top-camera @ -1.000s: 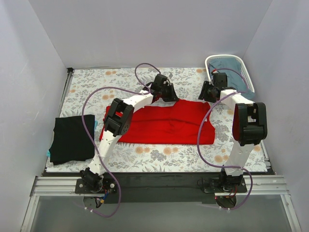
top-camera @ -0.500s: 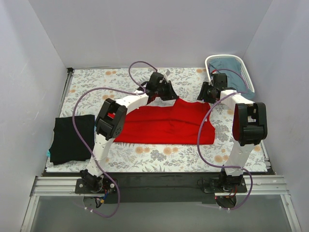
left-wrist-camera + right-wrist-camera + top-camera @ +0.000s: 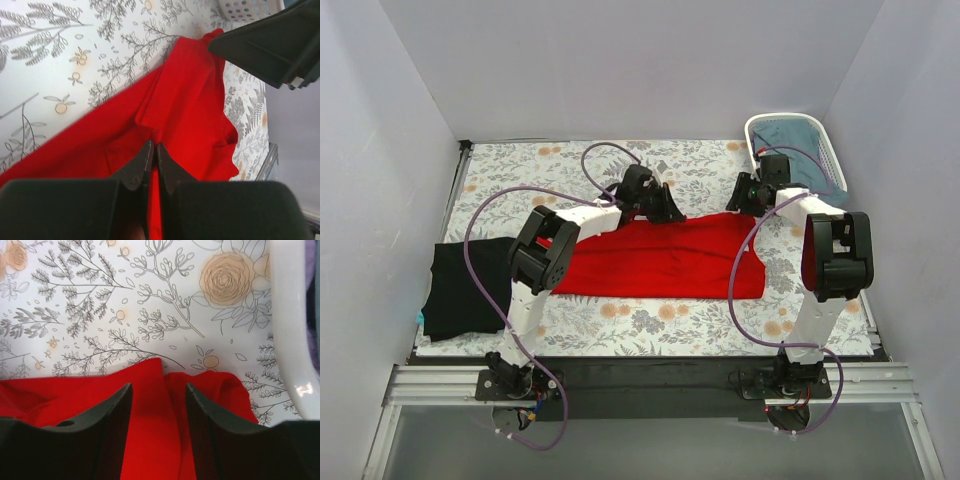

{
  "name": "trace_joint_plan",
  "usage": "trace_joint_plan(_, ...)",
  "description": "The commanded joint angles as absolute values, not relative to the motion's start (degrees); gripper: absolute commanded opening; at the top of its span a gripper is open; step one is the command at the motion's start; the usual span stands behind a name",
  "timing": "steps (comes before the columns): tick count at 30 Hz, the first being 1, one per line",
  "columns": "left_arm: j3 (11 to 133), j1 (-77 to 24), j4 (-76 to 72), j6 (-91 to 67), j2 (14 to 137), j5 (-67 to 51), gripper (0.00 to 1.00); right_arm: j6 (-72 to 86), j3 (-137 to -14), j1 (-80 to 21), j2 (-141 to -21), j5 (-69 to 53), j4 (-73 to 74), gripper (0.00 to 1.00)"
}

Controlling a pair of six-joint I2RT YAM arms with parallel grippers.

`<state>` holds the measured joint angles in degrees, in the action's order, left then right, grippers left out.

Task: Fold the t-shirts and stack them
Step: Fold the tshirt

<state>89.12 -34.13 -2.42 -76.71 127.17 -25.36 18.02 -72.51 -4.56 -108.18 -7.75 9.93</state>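
The left pincer [image 3: 152,150] is pressed together on a small pleat of the red t-shirt [image 3: 660,262], whose cloth fans out ahead of its tips toward the right pincer [image 3: 159,390]. That one is spread, its fingers straddling a corner of the shirt, with a white basket [image 3: 292,340] just to its right. The black t-shirt [image 3: 465,285] lies well off to the left pincer's left, at the edge of the desk [image 3: 620,318].

As I judge it, the left grip is thin (just a pinch of fabric), so a pull could slip it free. If the right pincer closes on one layer only, the fold would skew, and a rightward swing could knock the basket.
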Motion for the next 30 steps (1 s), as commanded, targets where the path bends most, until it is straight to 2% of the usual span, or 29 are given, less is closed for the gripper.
trace_joint_plan(1,86.1,-34.7,-7.2,-76.9,118.5,-27.9,0.00,18.2,-70.3,-4.4,-106.3,-8.9,8.5,0.54)
trace_joint_plan(17,75.8,-36.0,-7.3,-77.7,112.4,-29.9,0.00,21.3,-60.5,-5.1,-96.5,-12.8,5.3,0.54)
trace_joint_plan(24,72.4,-36.1,-6.4,-77.3,108.7,-29.1,0.00,22.2,-55.5,-5.3,-92.3,-16.0,3.8,0.48)
trace_joint_plan(30,69.6,-36.2,-4.2,-77.2,106.3,-28.8,0.00,21.4,-52.7,-5.4,-88.2,-15.6,3.7,0.48)
